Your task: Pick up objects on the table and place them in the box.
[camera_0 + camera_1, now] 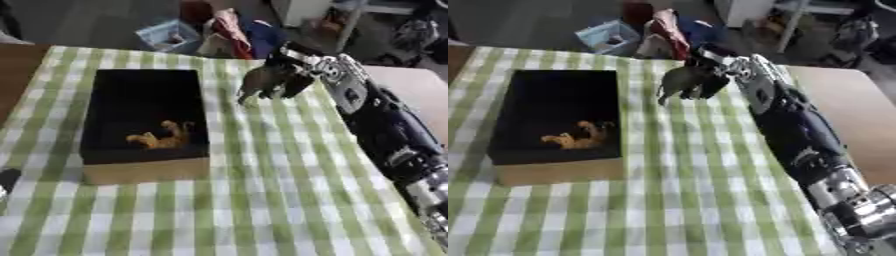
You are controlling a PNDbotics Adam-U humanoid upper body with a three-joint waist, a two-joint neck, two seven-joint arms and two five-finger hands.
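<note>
A dark open box [144,152] with tan cardboard walls sits at the left of the green-checked table. An orange toy animal [162,137] lies inside it near the front. My right hand [293,70] reaches in from the right at the far middle of the table. Its fingers are curled around a grey-brown toy animal [261,82], which hangs slightly above the cloth just right of the box's far corner. A dark bit of my left hand [7,179] shows at the left edge; its fingers are hidden.
The green-and-white checked cloth [262,190] covers the table, with bare wood at the right [850,110]. Beyond the far edge lie a light blue basket [171,35], red and blue cloth items and furniture legs.
</note>
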